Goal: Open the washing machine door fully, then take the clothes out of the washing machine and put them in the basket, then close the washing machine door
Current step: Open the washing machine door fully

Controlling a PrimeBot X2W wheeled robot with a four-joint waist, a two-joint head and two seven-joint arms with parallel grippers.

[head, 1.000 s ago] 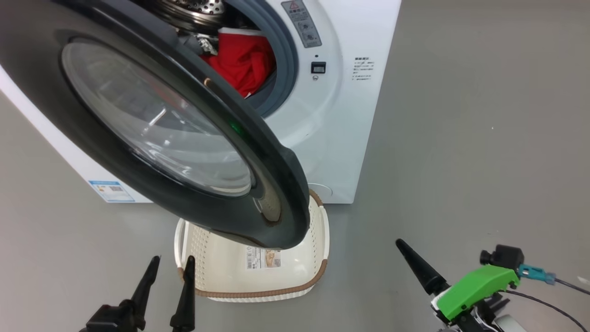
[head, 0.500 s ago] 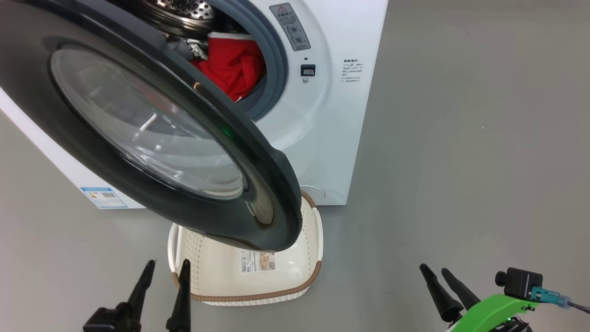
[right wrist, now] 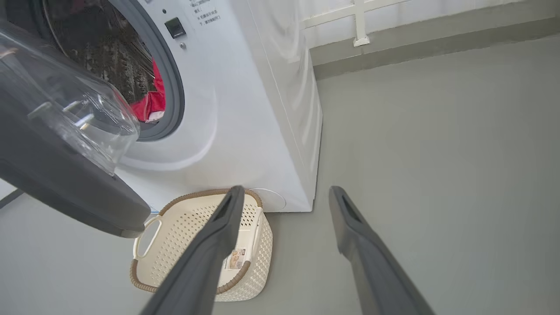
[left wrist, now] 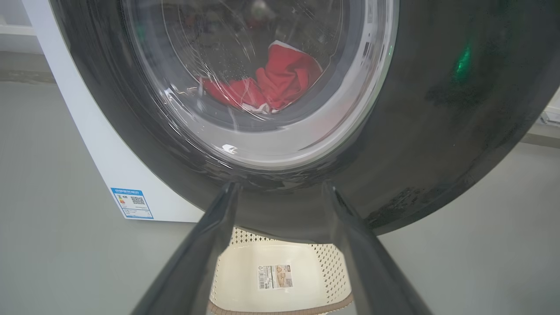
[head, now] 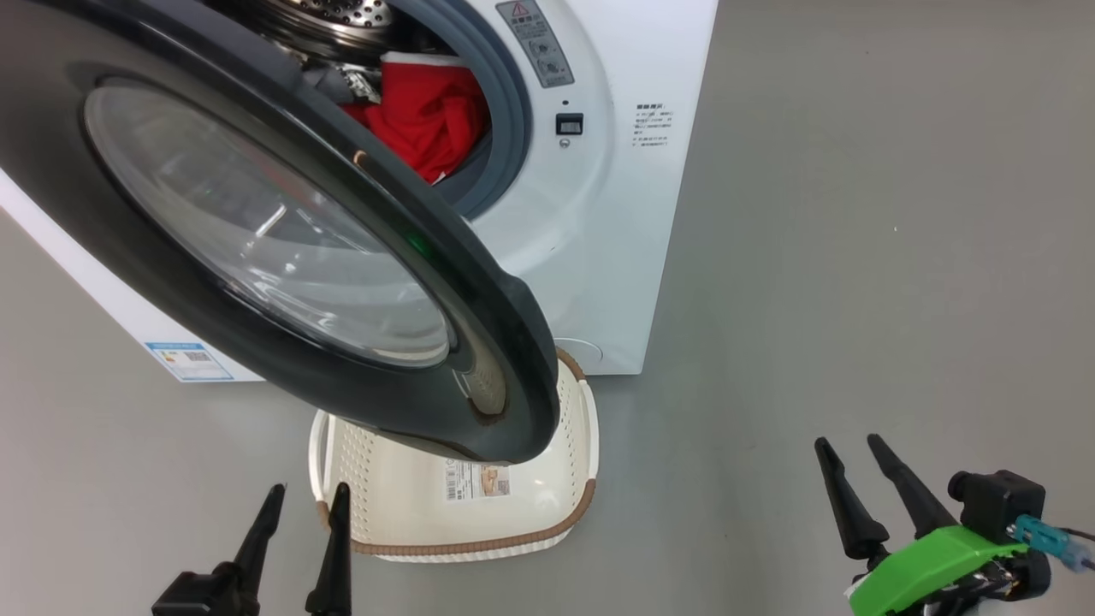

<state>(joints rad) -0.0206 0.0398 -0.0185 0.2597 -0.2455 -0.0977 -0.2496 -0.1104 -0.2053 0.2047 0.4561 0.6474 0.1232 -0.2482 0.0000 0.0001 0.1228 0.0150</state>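
The washing machine door (head: 479, 282), black-rimmed with a clear glass bowl (head: 257, 222), stands swung partway out over the basket (head: 547, 462). Red clothes (head: 428, 115) lie in the drum of the white washing machine (head: 616, 214). Through the door glass the clothes (left wrist: 280, 83) show in the left wrist view, and the right wrist view catches the clothes (right wrist: 151, 103) past the grey ring. My left gripper (head: 306, 492) is open and empty, low left, just before the basket's near rim. My right gripper (head: 847, 445) is open and empty over bare floor at the lower right, apart from the door.
Grey floor (head: 855, 257) spreads wide to the right of the machine. The basket (right wrist: 188, 227) sits on the floor against the machine's front, holding only a paper label (head: 476, 481). A wall base with a white rail (right wrist: 358, 26) runs behind the machine.
The right gripper has turned and shifted right, both fingers now standing side by side. The head camera has shifted slightly. Door, basket and left gripper keep their places.
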